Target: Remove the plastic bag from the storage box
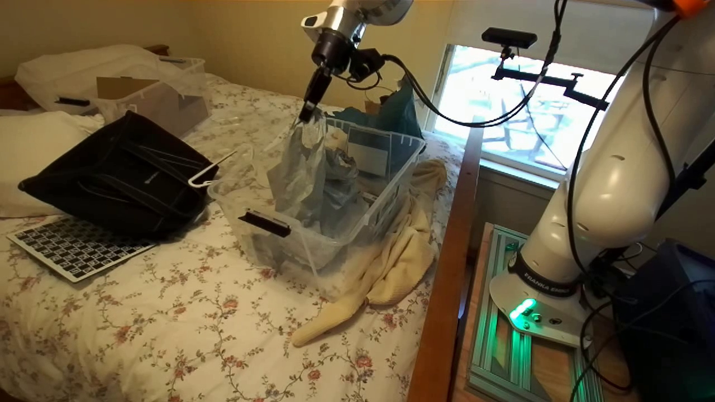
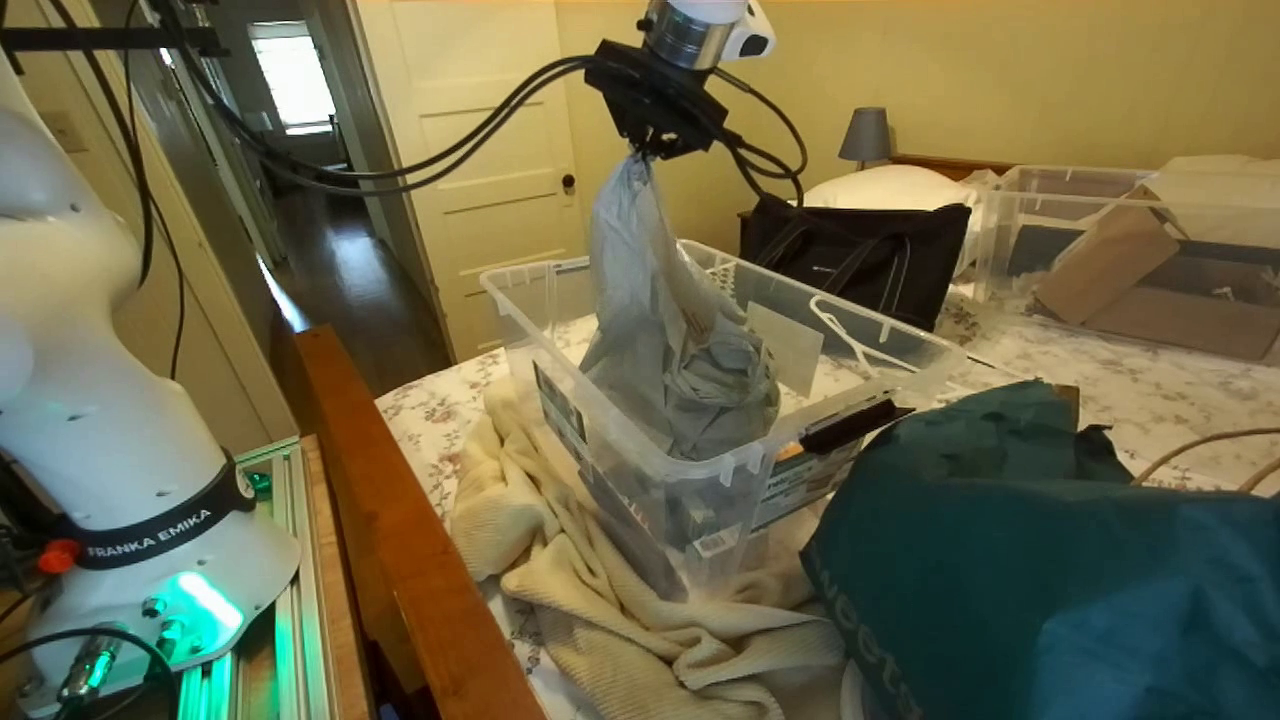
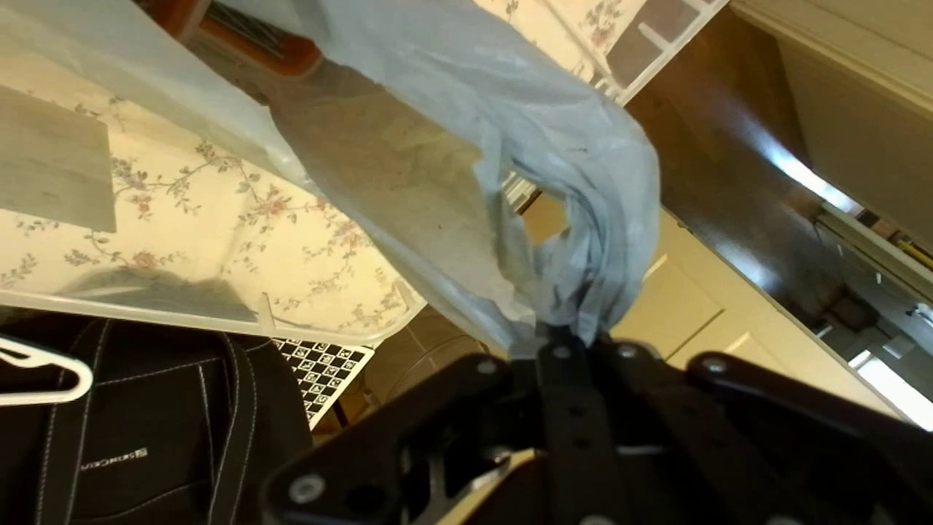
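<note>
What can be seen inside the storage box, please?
The storage box holds the lower part of the plastic bag; anything directly beneath the bag is covered.

In an exterior view, open air left of claw [image 1: 306, 117] at top centre; cables [image 1: 463, 123] loop across to the right. Storage box [image 1: 296, 241] open-topped, walls bar the sides; plastic bag [image 1: 301, 173] takes up the middle. Black bag [image 1: 128, 173] blocks left of frame. Worktop [image 1: 195, 329] passable lower left. Teal bag [image 2: 1000, 560] crowds box end, lower right of an exterior view. Wrist view: gap between plastic bag and box wall, left of frame
</note>
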Controlling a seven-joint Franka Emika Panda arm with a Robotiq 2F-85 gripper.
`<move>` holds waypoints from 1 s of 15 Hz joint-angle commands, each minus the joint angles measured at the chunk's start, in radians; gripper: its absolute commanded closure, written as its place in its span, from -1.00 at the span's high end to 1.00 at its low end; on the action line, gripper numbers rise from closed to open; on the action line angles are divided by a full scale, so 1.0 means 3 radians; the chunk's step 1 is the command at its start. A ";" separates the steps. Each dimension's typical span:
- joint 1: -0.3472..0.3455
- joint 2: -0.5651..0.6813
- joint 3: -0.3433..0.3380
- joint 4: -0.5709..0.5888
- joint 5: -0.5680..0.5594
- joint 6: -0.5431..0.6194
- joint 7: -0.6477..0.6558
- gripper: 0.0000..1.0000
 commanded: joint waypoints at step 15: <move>0.0201 -0.0387 0.0094 0.0103 -0.0230 0.0724 0.0521 -0.99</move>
